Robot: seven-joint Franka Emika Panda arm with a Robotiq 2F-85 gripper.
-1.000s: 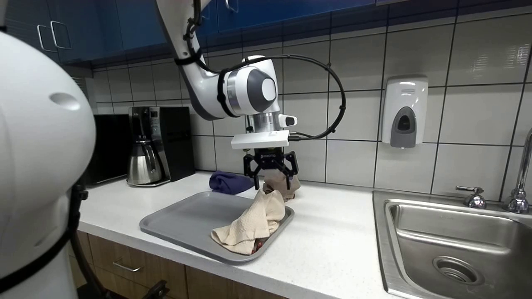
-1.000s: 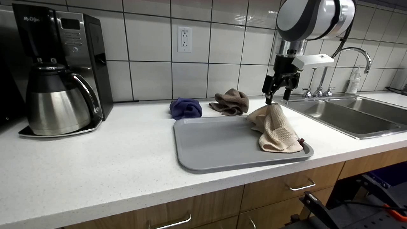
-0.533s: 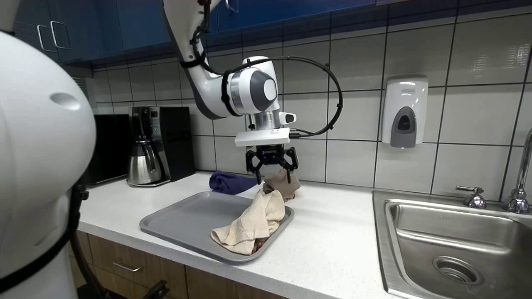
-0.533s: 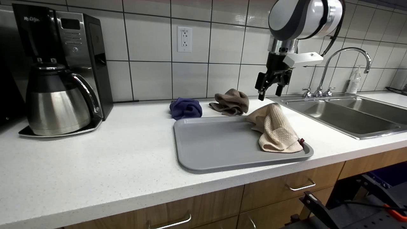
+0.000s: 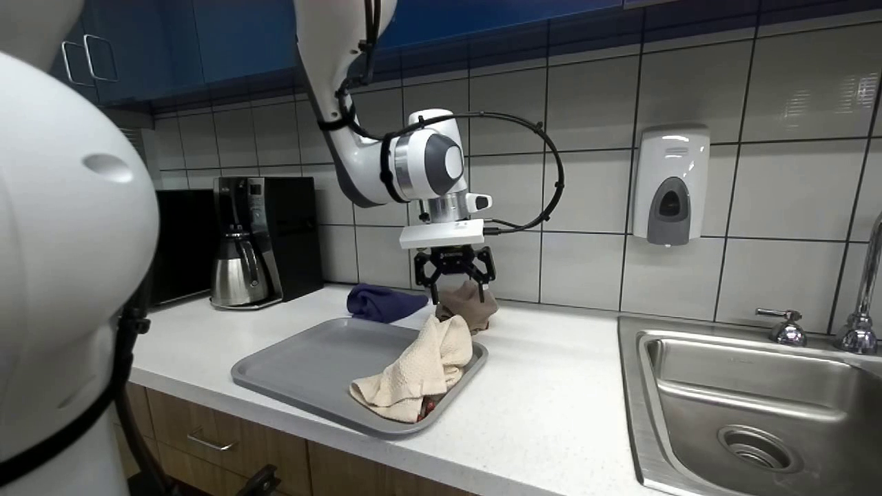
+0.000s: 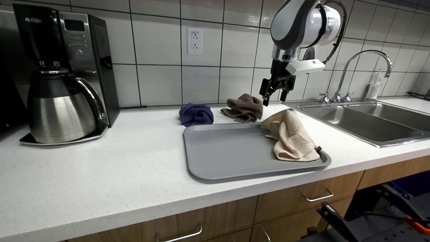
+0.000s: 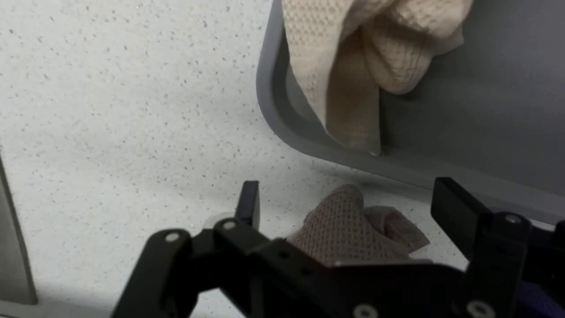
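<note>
My gripper (image 5: pixel 459 296) stands open with nothing between its fingers, above the back of the counter. A crumpled brown cloth (image 6: pixel 247 107) is nearest to it; in the wrist view the brown cloth (image 7: pixel 340 227) lies below the gap between the fingers, partly hidden by the gripper body. On the right part of a grey tray (image 6: pixel 228 151) rests a beige waffle cloth (image 6: pixel 292 141), draped in folds. Something small and red (image 5: pixel 427 406) peeks out from under it at the tray's edge. A bunched purple cloth (image 6: pixel 196 114) sits behind the tray, left of the brown one.
A coffee maker (image 6: pixel 67 87) with a steel carafe stands at the left of the counter. To the right is a steel sink (image 5: pixel 758 386) with a curved faucet (image 6: pixel 366 52). The tiled wall, with a soap dispenser (image 5: pixel 672 186), rises close behind the brown cloth.
The gripper has moved away from the beige cloth and back toward the brown cloth, staying open. The cloths and tray have not moved.
</note>
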